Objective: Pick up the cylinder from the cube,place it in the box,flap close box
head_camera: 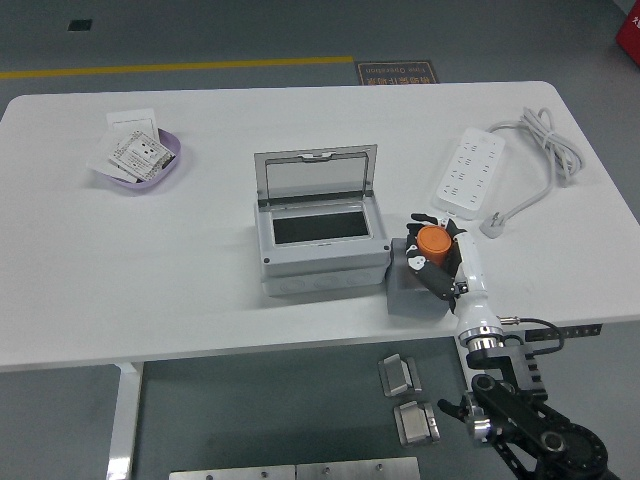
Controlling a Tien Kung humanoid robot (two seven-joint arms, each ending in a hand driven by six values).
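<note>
An orange cylinder (433,240) stands on top of a grey cube (410,285) near the table's front edge. My right hand (437,250) comes up from the lower right and has its black fingers curled around the cylinder. To the left of the cube sits a grey box (322,260) with its clear lid (316,173) flipped up and the dark inside showing. My left arm does not appear in the picture.
A white power strip (473,177) with its grey cable (545,150) lies at the back right. A purple bowl (138,158) holding paper packets sits at the back left. The table's front edge (250,352) runs just below the box and cube.
</note>
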